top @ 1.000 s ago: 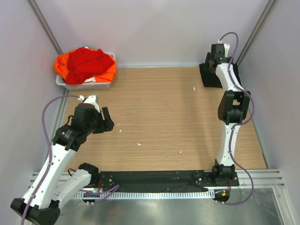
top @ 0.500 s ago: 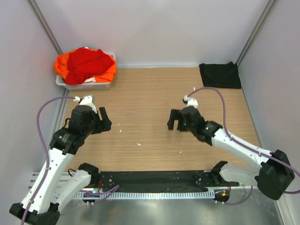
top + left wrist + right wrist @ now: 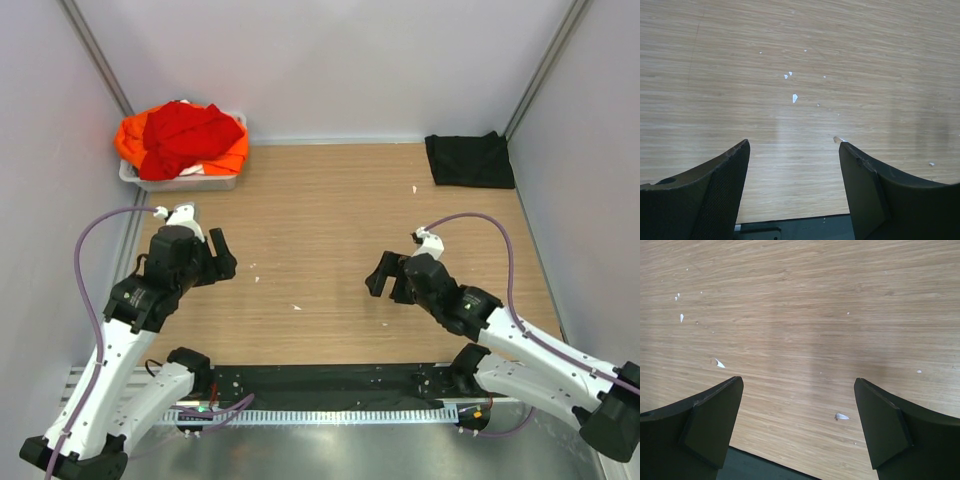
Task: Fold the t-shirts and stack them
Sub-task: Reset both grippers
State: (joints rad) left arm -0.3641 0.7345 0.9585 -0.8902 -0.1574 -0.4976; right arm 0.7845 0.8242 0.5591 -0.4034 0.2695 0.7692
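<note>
Three shirts on site, one processed. The black t-shirt point(image 3: 470, 160) lies folded flat in the far right corner of the table point(image 3: 330, 210). Its outline is a neat rectangle with the long axis running left to right along the back edge. Collar and hem cannot be told apart at this size, so which way it points is not established.

The red t-shirt point(image 3: 185, 133) sits crumpled on top of the orange t-shirt point(image 3: 233, 156). Both are heaped in the white tub point(image 3: 185, 183) at the far left corner and spill over its rim. Neither shows a readable axis or heading. The heap as a whole spreads left to right along the tub.

The left gripper point(image 3: 227, 255) hangs over bare wood on the near left, short of the tub, with jaws well parted and nothing between them. The right gripper point(image 3: 377, 273) hangs over the middle of the table, well apart from the black shirt, jaws spread to their widest and empty. Both wrist views show only wood grain and scattered white flecks point(image 3: 794, 98).

Assessment: the step in hand is fetching the next shirt, and the red one on top is the likely candidate, with the left arm nearest. Recommended practice:
- Pinch a single layer near a shoulder or the collar, not a bunched fold.
- Lift high enough that the orange shirt is not dragged out with it.
- Lay it on the open centre, where both grippers can reach.
- Draw it flat before any fold, with its long axis matched to the black shirt's for a square stack.
</note>
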